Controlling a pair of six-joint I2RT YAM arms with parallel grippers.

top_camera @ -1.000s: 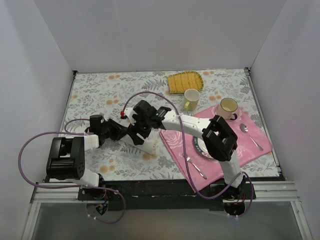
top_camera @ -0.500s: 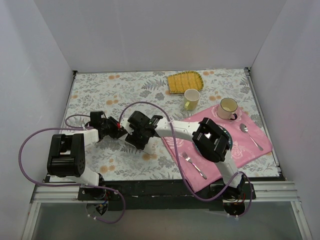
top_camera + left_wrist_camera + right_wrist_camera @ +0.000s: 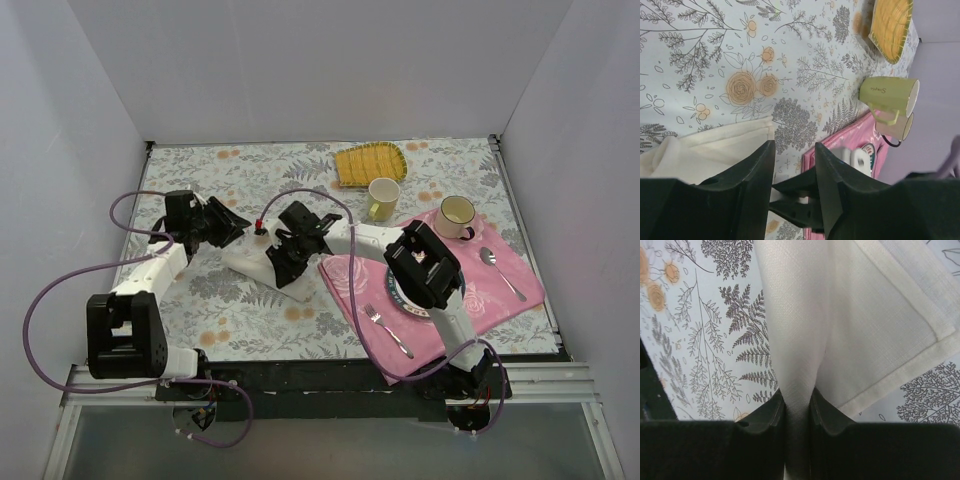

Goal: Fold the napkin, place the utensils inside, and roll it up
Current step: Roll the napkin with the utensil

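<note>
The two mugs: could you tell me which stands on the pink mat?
The cream mug, at the far corner of the pink mat; the yellow-green mug stands off it, on the tablecloth.

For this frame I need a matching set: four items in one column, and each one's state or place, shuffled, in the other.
Column one
1. right gripper
2. left gripper
3. green mug
4. silver fork

Column two
A. lying on the pink placemat
B. open, holding nothing
C. closed on a fold of the napkin
D. standing on the floral tablecloth, off the placemat

Pairs: 1-C, 2-B, 3-D, 4-A
</note>
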